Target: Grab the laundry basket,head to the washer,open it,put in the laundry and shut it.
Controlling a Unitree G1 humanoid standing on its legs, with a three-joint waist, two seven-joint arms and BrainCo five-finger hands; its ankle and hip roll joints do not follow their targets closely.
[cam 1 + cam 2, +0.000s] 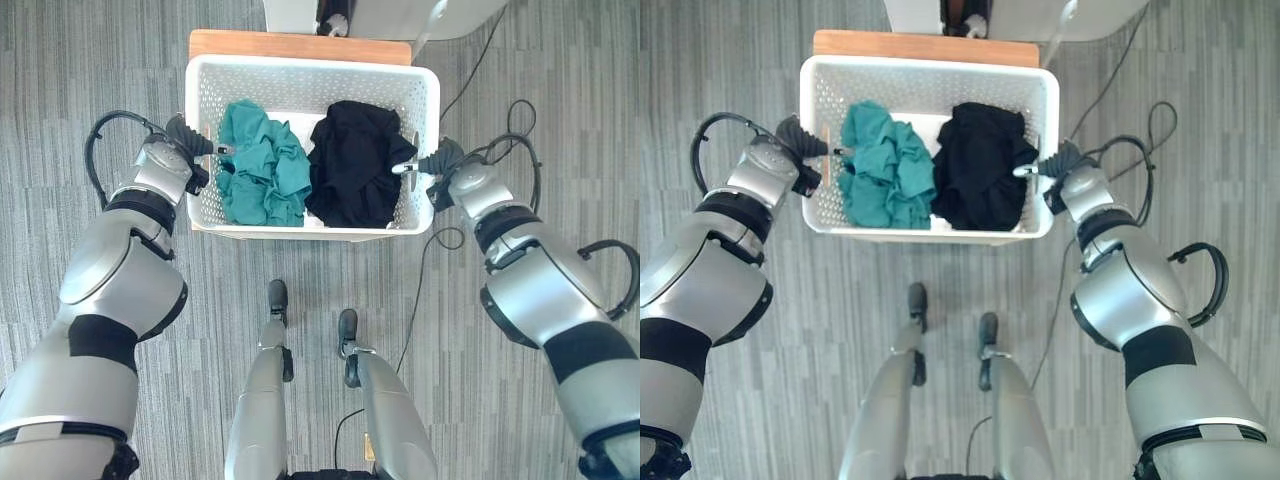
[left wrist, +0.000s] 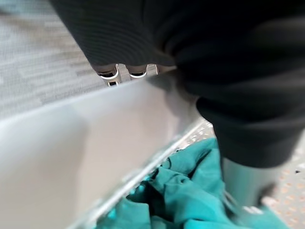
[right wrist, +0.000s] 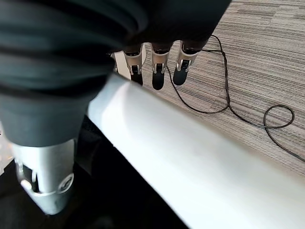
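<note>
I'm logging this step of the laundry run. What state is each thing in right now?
laundry basket: upright on a wooden stand, about to be gripped at both side rims.
teal laundry: crumpled in the basket's left half.
black laundry: crumpled in the basket's right half, touching the teal laundry.
left hand: starting to close over the left rim, thumb inside.
right hand: open over the right rim, thumb inside.

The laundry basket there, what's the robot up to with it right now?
The robot has both hands on the white laundry basket, which sits on a low wooden stand. Its left hand is about to grip the left rim and its right hand the right rim, thumbs inside, fingers outside. Inside lie a teal garment and a black garment.
</note>
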